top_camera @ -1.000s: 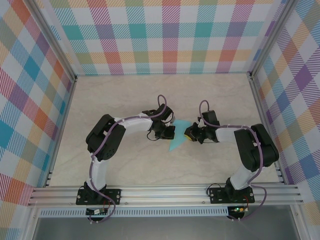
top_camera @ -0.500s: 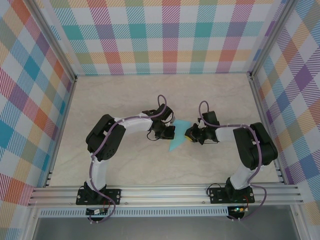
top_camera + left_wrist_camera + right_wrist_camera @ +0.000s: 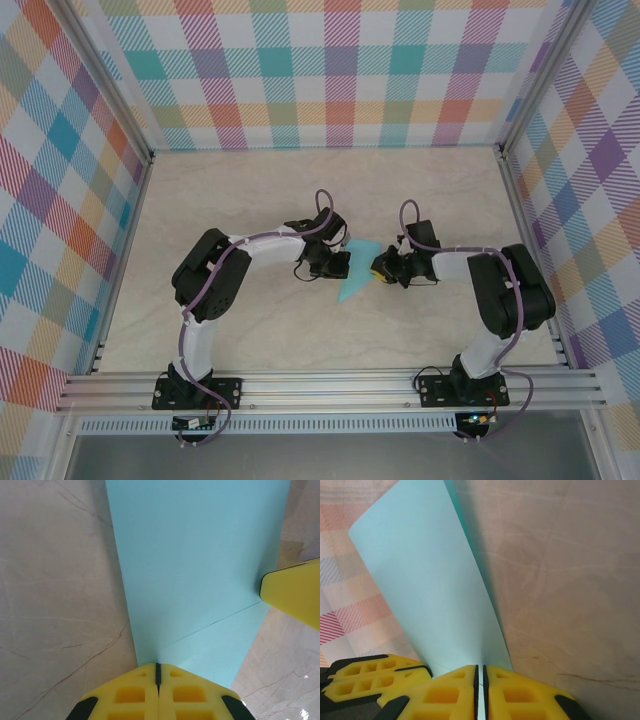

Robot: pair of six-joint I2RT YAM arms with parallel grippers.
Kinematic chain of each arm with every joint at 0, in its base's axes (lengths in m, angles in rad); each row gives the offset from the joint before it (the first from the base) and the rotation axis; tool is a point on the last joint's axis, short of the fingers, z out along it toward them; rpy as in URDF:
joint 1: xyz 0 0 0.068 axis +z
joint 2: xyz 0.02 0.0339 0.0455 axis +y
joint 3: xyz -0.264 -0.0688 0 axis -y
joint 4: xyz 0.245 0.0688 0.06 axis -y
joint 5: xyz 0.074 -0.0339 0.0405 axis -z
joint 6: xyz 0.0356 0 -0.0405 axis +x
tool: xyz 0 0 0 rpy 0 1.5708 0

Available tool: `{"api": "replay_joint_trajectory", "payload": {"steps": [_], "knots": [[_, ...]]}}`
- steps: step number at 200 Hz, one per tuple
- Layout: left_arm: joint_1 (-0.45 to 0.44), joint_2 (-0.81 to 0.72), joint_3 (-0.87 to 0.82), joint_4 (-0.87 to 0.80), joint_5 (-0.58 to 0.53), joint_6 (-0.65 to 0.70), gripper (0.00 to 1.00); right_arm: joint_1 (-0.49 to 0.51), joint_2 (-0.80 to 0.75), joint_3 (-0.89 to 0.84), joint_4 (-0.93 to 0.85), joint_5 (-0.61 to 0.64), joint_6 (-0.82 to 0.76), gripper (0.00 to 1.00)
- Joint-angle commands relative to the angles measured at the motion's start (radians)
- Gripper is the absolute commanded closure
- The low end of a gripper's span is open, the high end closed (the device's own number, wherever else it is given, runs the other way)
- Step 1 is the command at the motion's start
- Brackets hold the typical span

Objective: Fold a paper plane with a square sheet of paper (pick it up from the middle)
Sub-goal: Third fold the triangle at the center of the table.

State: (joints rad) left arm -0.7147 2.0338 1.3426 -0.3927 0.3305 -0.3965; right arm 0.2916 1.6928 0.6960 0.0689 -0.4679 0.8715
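Note:
The light turquoise sheet of paper (image 3: 354, 276) lies between my two grippers on the table's middle, folded, tapering to a point at its near end. In the left wrist view the paper (image 3: 200, 555) shows a slanted crease, and my left gripper (image 3: 158, 667) is shut on its near edge. My left gripper (image 3: 343, 266) holds the sheet's left side. My right gripper (image 3: 377, 270) meets it from the right. In the right wrist view the paper (image 3: 435, 595) runs into the thin slit of my right gripper (image 3: 479, 669). Each wrist view catches the other gripper's yellow fingers (image 3: 295, 592) (image 3: 370, 680).
The beige marbled table (image 3: 250, 200) lies under both arms. Checked walls (image 3: 330, 70) close off the back and both sides. An aluminium rail (image 3: 330, 385) carrying the arm bases runs along the near edge.
The right gripper's jaws have eased apart by a sliver and its wrist has shifted slightly. The left arm and the paper stay where they were.

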Motion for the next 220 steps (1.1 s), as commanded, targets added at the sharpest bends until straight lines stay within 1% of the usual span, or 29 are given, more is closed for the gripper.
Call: {"api": "replay_joint_trajectory", "payload": {"steps": [1,18,35,47,60,69,77,86,99,120,136,165,178,181,184,200,212,220], "knots": [[0.014,-0.014,-0.011,-0.068,-0.04,0.012,0.97,-0.005,-0.066,0.024,-0.082,0.036,-0.018,0.84],[0.014,-0.022,-0.002,-0.08,-0.044,0.015,0.96,-0.005,-0.098,0.025,-0.112,0.059,-0.03,0.81],[0.014,-0.038,0.001,-0.069,-0.035,0.006,0.9,-0.005,-0.128,0.022,-0.134,0.066,-0.041,0.8],[0.014,-0.058,0.008,-0.057,-0.024,0.004,0.88,-0.005,-0.148,0.014,-0.142,0.067,-0.049,0.78],[0.014,-0.075,0.027,-0.058,-0.016,0.001,0.82,-0.005,-0.17,0.011,-0.165,0.081,-0.057,0.76],[0.014,-0.089,0.038,-0.061,-0.014,-0.002,0.76,-0.005,-0.181,0.007,-0.177,0.087,-0.063,0.73],[0.014,-0.101,0.047,-0.067,-0.017,-0.004,0.74,-0.005,-0.188,0.004,-0.177,0.087,-0.065,0.72],[0.014,-0.114,0.052,-0.074,-0.033,-0.007,0.73,-0.005,-0.191,0.001,-0.171,0.076,-0.067,0.71],[0.014,-0.131,0.053,-0.079,-0.05,-0.013,0.66,-0.005,-0.194,-0.003,-0.164,0.054,-0.068,0.69],[0.014,-0.181,0.037,-0.08,-0.06,-0.037,0.59,-0.005,-0.203,-0.017,-0.163,0.049,-0.067,0.67],[0.014,-0.236,0.008,-0.064,-0.07,-0.067,0.55,-0.005,-0.2,-0.018,-0.167,0.046,-0.068,0.66],[0.014,-0.309,-0.017,-0.037,-0.073,-0.129,0.43,-0.004,-0.189,-0.018,-0.142,0.001,-0.06,0.65],[0.015,-0.327,-0.027,-0.027,-0.078,-0.17,0.36,-0.003,-0.184,-0.018,-0.14,-0.015,-0.065,0.64],[0.015,-0.329,-0.028,-0.023,-0.081,-0.18,0.3,-0.003,-0.183,-0.015,-0.144,-0.019,-0.067,0.64],[0.015,-0.332,-0.031,-0.018,-0.083,-0.187,0.27,-0.003,-0.183,-0.014,-0.146,-0.019,-0.07,0.64],[0.015,-0.35,-0.059,0.037,-0.081,-0.229,0.19,-0.003,-0.2,-0.028,-0.155,-0.02,-0.086,0.65],[0.018,-0.358,-0.057,0.047,-0.089,-0.292,0.02,-0.003,-0.231,-0.028,-0.194,-0.006,-0.084,0.65],[0.019,-0.359,-0.037,0.055,-0.058,-0.315,0.0,-0.003,-0.265,-0.028,-0.207,-0.012,-0.089,0.65]]}}
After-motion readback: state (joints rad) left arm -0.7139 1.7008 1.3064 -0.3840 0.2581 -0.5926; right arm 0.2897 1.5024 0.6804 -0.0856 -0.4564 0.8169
